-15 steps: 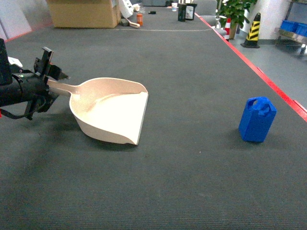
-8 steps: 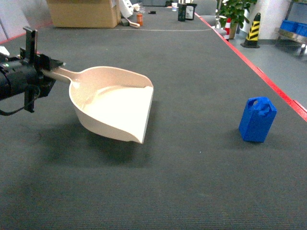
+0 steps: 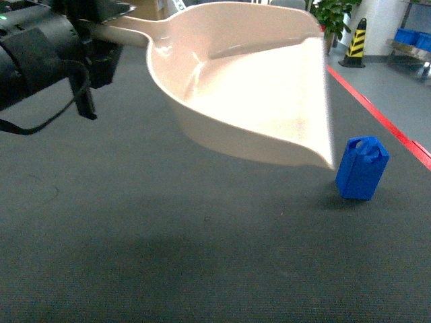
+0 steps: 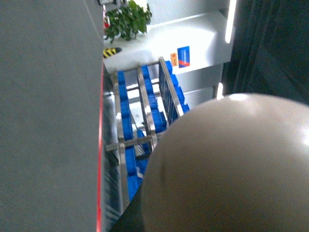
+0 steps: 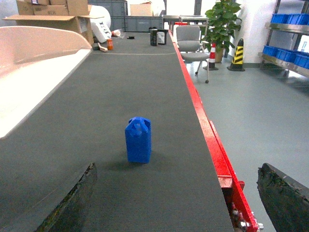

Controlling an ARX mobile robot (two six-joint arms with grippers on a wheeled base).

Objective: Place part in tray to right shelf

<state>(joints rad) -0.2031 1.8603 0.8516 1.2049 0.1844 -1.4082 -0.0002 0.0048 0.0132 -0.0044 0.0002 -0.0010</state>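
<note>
Since the earlier head-view frames, the tray (image 3: 256,87) has been lifted off the dark grey carpeted surface (image 3: 168,256) and swung toward the camera and to the right; it now fills the upper middle of the head view, held in the air with its wide flat mouth facing right and tilted downward. Its long handle runs left into the left gripper (image 3: 94,27), whose fingers are clamped on the handle. The lowest corner of the tray mouth hangs just beside the top of the part (image 3: 361,168), apart from it. The part stands upright on the surface near the red edge strip (image 3: 397,134), its position unchanged. In the left wrist view, the rounded underside of the tray (image 4: 231,169) covers the lower right, with a metal rack of blue bins (image 4: 140,125) beyond it. In the right wrist view, the part (image 5: 138,140) stands ahead on the surface, and the right gripper (image 5: 176,203) has its two dark fingers (image 5: 72,203) spread wide apart, holding nothing. The tray mouth (image 5: 34,67) shows at the left edge.
</note>
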